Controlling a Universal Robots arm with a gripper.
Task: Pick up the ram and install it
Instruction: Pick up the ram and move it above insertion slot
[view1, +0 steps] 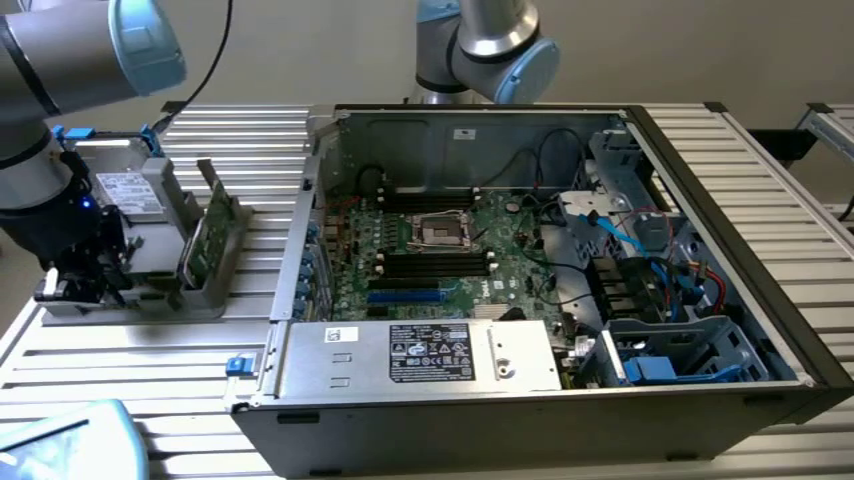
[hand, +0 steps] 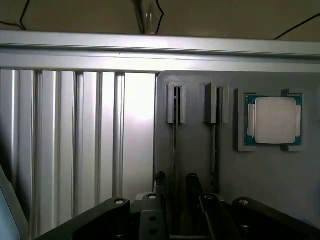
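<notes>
Wrist view catches the gripper (hand: 176, 184), jaws partly open, straddling the ram (hand: 175, 145), edge-up in its grey holder (hand: 196, 150) at nine o'clock from the computer case (view1: 561, 430), long axis running lengthwise between them.

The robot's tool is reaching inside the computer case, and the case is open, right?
No. The tool is over the gray holder at the exterior view's left, outside the computer case. The case is open, as the exterior view shows.

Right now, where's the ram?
The ram stands on edge in the grey holder, at the gripper; the holder sits on the exterior view's left, beside the computer case.
</notes>
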